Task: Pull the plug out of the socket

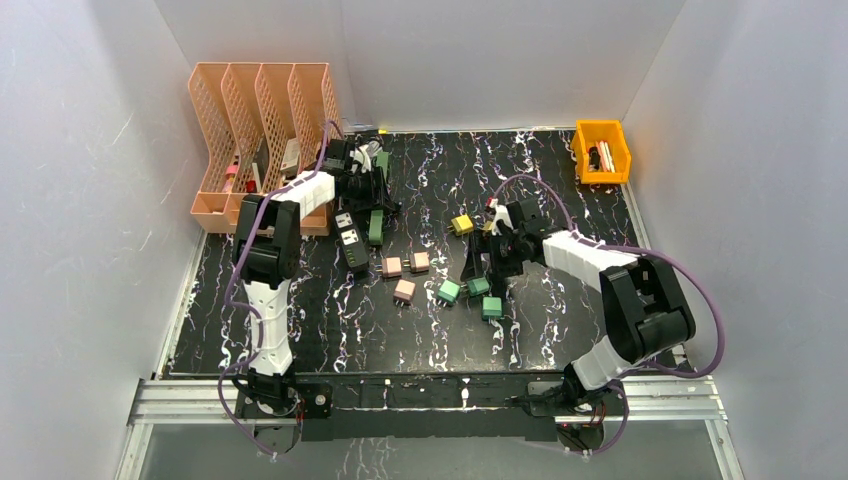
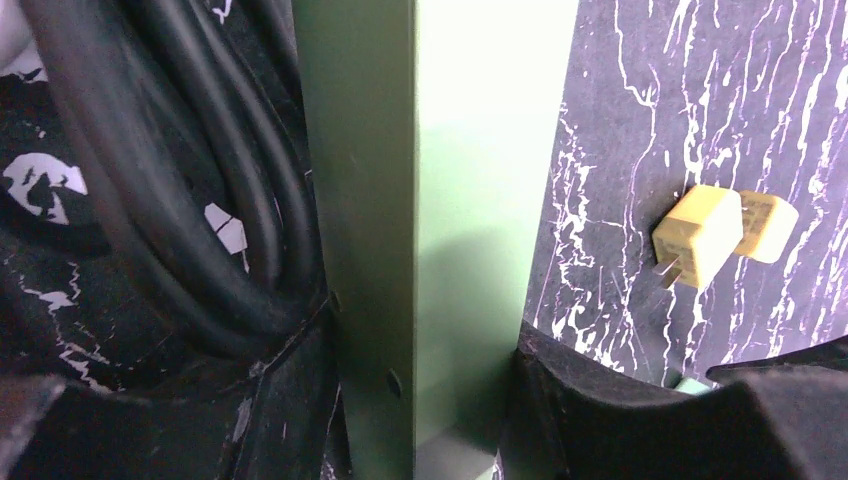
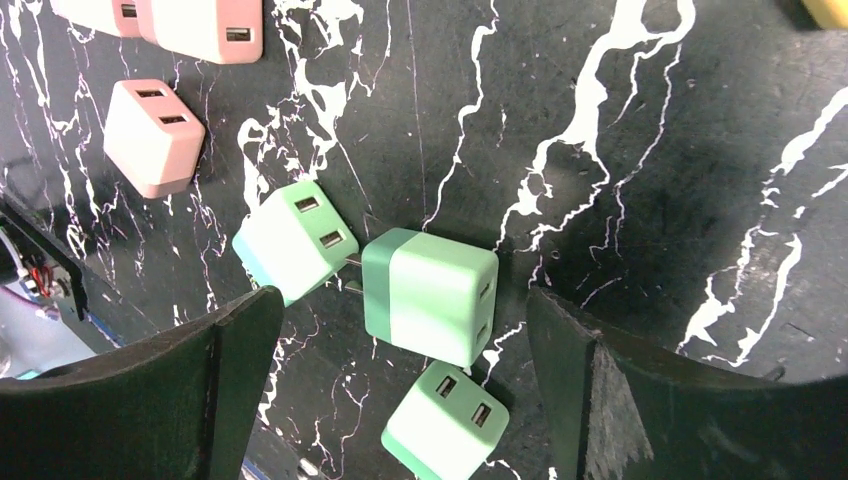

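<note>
Stretching left arm (image 1: 305, 192) far forward, bending right arm (image 1: 580, 253) inward toward the middle, holding right jaws spread wide apart.

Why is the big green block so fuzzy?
Left wrist view: the long green plastic power strip sits very near the lens, so it blurs, one face pale, one shaded. Right wrist view: the mint-green square charger lies farther off, sharp.

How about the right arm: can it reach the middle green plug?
Probably yes. The right gripper is open and the middle green plug lies between its fingers, nothing covering it, though another green plug sits close.
</note>
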Robot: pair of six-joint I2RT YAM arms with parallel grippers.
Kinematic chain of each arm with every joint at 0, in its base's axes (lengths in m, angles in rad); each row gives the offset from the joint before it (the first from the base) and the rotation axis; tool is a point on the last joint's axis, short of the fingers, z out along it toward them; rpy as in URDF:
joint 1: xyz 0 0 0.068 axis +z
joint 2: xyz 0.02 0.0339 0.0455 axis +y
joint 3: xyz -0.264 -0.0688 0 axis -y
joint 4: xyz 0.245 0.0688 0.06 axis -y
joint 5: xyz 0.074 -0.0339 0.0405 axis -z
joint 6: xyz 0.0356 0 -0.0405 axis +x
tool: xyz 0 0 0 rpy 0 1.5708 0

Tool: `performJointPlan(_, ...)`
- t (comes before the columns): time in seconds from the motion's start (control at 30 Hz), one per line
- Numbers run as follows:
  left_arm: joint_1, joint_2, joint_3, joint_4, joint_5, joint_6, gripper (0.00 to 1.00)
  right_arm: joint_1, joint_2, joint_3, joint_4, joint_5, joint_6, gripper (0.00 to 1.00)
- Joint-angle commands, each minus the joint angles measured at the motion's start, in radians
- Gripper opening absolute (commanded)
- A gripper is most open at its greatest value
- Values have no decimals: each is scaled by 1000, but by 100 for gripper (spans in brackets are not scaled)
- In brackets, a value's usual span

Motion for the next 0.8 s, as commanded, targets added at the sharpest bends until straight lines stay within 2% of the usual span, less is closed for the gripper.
performJointPlan(0.0,15,-79,32,-82,-75,72,50,-2,-65,41,9,38,-5,98)
performJointPlan(0.37,60,-139,53,-136,-173,126,57,-2,-154,33,20,58,-15,98)
performJointPlan(0.4,61,-151,44,-133,-178,127,59,-1,-156,31,20,56,-17,98)
performJointPlan(0.6,60,-246,-13,-80,-153,127,98,-1,-164,40,29,42,-20,98)
performJointPlan(0.77,60,-323,-24,-56,-145,122,98,-1,-185,46,45,44,-12,98)
